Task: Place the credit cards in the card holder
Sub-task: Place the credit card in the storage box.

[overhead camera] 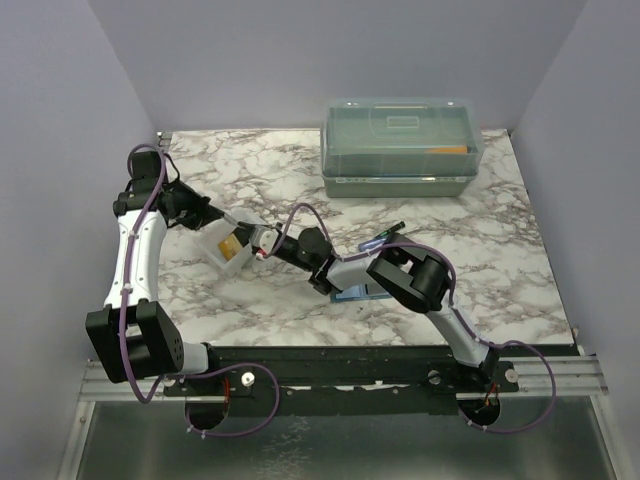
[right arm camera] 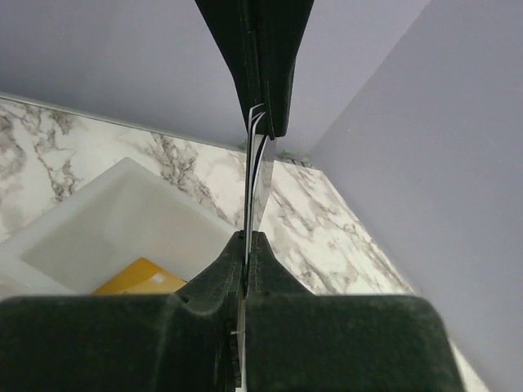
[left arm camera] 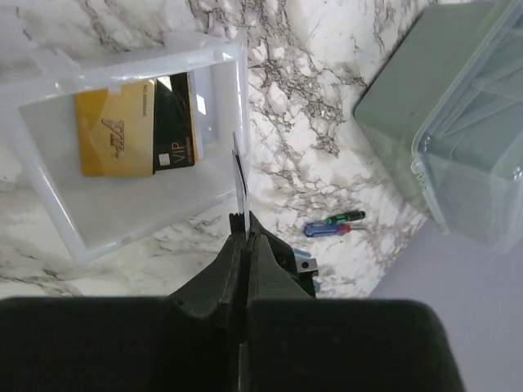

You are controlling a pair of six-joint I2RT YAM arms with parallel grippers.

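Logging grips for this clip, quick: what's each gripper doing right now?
Left gripper: closed on the card holder, seen edge-on.
Right gripper: closed on the same card holder's opposite end.

Over my feed, the left arm (overhead camera: 135,260) and right arm (overhead camera: 460,332) looked identical: glossy white link shells between blocky black joint housings. Purple cables (overhead camera: 298,209) looped along both. The left end effector (left arm camera: 243,238) and right end effector (right arm camera: 245,242) were matte black, with wedge-shaped fingers (left arm camera: 219,282) tapering to thin tips. Both bases were bolted to a black rail (overhead camera: 340,372).
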